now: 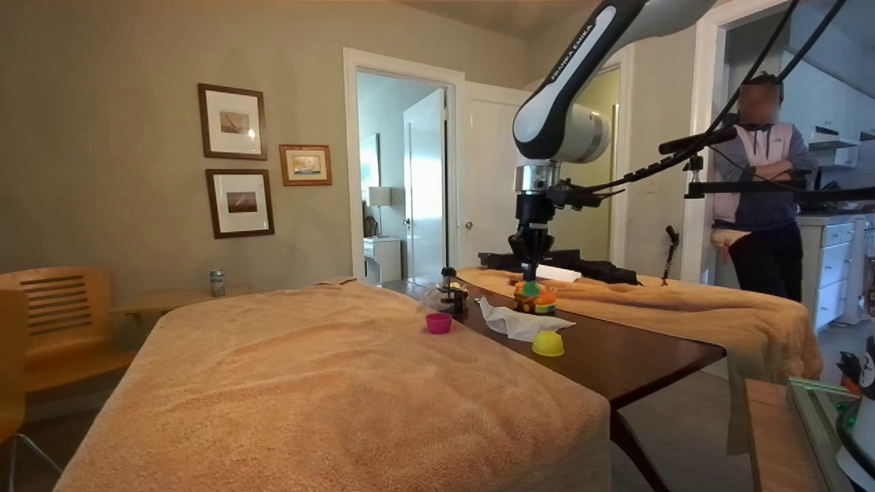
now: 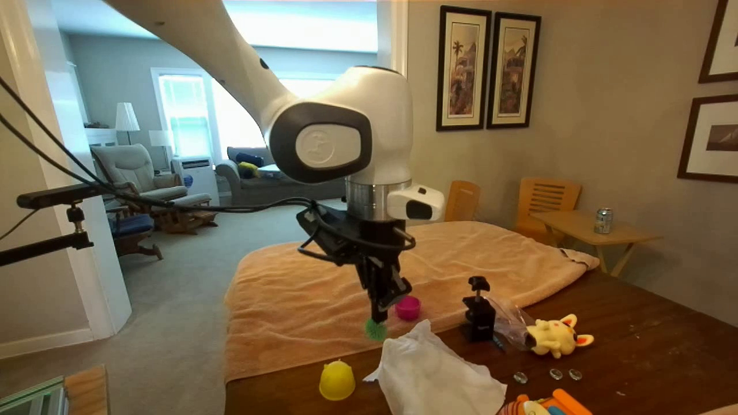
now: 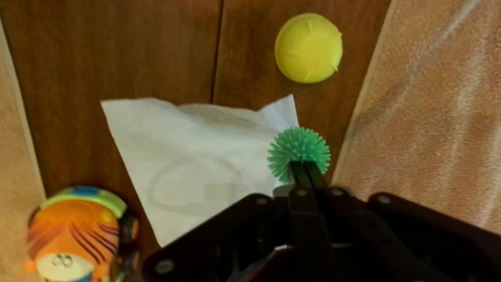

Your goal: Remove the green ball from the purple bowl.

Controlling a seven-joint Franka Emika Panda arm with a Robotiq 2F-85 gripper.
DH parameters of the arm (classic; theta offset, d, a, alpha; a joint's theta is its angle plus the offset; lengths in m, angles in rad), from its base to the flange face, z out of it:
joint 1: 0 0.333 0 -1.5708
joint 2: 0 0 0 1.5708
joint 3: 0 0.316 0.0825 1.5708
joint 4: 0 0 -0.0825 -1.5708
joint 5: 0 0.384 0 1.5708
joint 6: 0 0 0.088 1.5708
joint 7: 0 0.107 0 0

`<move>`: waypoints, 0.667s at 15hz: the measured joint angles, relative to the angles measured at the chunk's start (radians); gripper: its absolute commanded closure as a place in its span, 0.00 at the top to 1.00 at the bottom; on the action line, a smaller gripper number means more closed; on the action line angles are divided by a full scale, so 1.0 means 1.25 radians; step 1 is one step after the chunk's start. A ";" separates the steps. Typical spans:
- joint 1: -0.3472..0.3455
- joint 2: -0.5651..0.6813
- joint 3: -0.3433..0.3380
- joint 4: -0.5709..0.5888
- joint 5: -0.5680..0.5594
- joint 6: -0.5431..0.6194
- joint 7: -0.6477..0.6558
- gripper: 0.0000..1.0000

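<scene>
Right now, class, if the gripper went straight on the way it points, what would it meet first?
The gripper points down with the green ball at its tip, so the ball would probably first touch the white paper near its edge, or the table beside it; depth is unclear.

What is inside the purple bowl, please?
In the purple bowl, only some inner wall shows; its near side hides the bottom. The end effector holds the green ball outside it.

Dark wood table (image 2: pixel 651 334), peach blankets (image 1: pixel 342 383) along two sides. On bare wood: yellow dome (image 3: pixel 308 49) near white sheet (image 3: pixel 188 156); black clamp (image 2: pixel 480 321), three clear pebbles (image 2: pixel 556 374), big-eared figure (image 2: pixel 554 339), orange toy (image 3: pixel 74 227).
</scene>
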 measured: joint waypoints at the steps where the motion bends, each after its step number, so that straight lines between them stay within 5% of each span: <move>1: -0.010 -0.011 -0.015 -0.022 -0.002 0.000 0.020 0.01; 10: -0.073 -0.041 -0.087 -0.086 -0.008 0.018 0.086 0.01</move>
